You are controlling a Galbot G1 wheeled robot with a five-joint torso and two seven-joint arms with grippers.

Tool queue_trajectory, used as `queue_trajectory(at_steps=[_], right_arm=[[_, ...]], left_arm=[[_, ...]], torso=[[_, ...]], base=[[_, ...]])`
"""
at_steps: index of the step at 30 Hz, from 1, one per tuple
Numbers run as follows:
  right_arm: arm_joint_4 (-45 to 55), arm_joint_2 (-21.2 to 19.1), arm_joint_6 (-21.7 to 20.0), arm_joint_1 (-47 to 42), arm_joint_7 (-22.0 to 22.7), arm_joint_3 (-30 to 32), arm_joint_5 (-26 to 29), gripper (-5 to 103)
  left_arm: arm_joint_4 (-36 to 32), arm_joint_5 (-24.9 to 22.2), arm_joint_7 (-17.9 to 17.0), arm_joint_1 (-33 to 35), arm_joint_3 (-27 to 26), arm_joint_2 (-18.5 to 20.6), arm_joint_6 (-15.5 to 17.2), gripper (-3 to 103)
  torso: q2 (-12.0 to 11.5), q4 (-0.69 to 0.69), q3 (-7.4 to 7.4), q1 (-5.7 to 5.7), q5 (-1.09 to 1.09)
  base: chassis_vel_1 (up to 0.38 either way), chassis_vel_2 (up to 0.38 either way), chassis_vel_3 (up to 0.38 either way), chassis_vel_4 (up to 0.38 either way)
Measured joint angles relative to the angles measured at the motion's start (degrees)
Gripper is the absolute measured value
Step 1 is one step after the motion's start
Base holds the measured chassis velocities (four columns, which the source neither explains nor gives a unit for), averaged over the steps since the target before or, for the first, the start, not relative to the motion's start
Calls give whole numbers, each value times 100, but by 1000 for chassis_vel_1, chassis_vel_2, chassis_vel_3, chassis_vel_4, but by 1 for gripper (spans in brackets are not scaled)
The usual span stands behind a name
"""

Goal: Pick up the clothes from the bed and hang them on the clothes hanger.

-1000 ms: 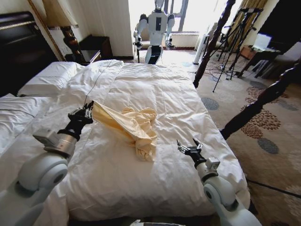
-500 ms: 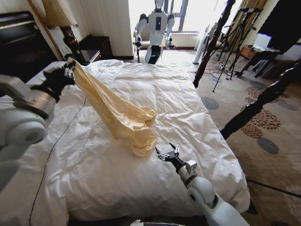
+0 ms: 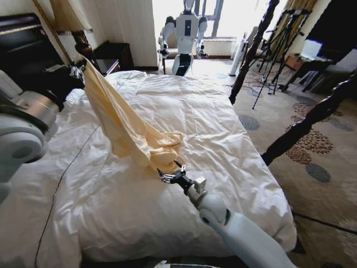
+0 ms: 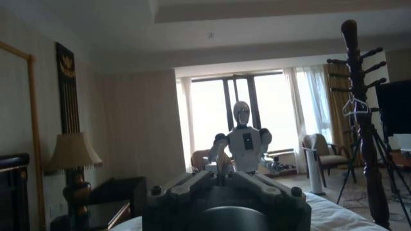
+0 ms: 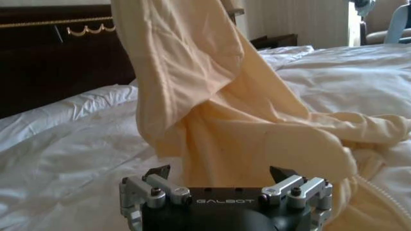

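The clothes [image 3: 125, 125] hang slanted above the bed [image 3: 223, 117], with the top end at the left gripper [image 3: 80, 70] near the headboard [image 3: 25, 50] and the low end resting on the duvet [image 3: 139, 212] in the middle of the bed. The right gripper [image 3: 172, 175] is just before this low end, jaws apart. A lamp [image 3: 70, 25] stands behind the left gripper. Another robot [image 3: 184, 36] stands beyond the far side of the bed, and tripods [image 3: 281, 39] are to the right of it

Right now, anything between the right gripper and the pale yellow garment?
Nothing visible. The open right gripper sits just short of the pale yellow garment's lower bunched end on the white quilted duvet, while the left gripper holds its top.
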Motion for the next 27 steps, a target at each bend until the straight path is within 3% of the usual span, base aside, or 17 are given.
queue_trajectory(at_steps=[6, 18, 25, 27], right_arm=[[-412, 289, -33, 239, 127, -630, -174, 100], [-1565, 1036, 116, 915, 94, -939, -292, 103], [-2027, 1534, 170, 1148, 195, -1090, -328, 92], [-1831, 1520, 37, 1184, 476, -1223, -317, 88]], left_arm=[[122, 46, 13, 1, -4, -49, 1, 1], [80, 101, 30, 139, -20, -199, -1, 1], [57, 64, 42, 191, -48, -230, -6, 1], [80, 8, 42, 125, -89, -213, 9, 1]], torso=[[0, -1, 0, -1, 1], [0, -1, 0, -1, 0], [0, 0, 0, 0, 1], [0, 0, 0, 0, 0]], base=[[0, 0, 0, 0], [0, 0, 0, 0], [0, 0, 0, 0], [0, 0, 0, 0]])
